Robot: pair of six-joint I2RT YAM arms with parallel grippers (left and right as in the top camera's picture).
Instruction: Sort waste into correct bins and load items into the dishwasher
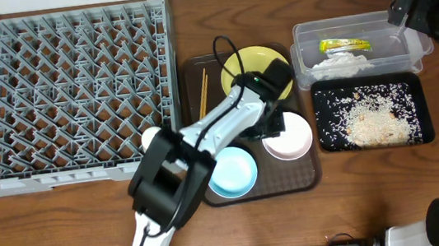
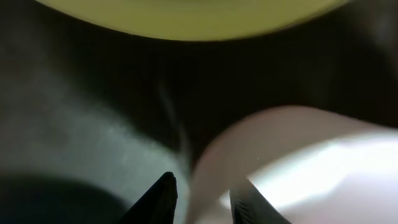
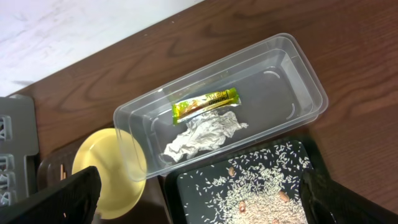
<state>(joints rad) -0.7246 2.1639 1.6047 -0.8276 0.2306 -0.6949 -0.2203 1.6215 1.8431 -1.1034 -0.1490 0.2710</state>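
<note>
The left fingers (image 2: 163, 199) are seen only as two dark, blurred tips at the bottom edge of the left wrist view. They stand a little apart, with the rim of the round pinkish-white bowl (image 2: 298, 162) rising between them. That rim is merely straddled, not yet pinched, though the close view is out of focus. Beyond the tips, a cut-off arc of the round yellow plate (image 2: 186, 15) is made out. The dark blur beneath is taken to be the brown serving tray (image 1: 304, 178).

From overhead, the round light blue bowl (image 1: 232, 174) is found on the same tray, near these fingers on the arm's side. The thin wooden chopsticks (image 1: 203, 92) lie beside the plate. A small white cup (image 1: 150, 137) is half hidden behind the arm. The large grey plastic dish rack (image 1: 66, 82) stands right beside the tray on the tabletop (image 1: 378, 204).

The right fingers (image 3: 62, 199) are spread wide, with only their dark ends in view at the bottom corners and nothing gripped. Below and ahead of them, the clear plastic rectangular tub (image 3: 292, 74) is seen holding the yellow-green foil wrapper (image 3: 205, 102) and the crumpled white paper (image 3: 202, 137). Between the fingers, partly cut off, lies the shallow black rectangular tray (image 3: 180, 193) strewn with whitish rice-like scraps (image 3: 261, 186).
</note>
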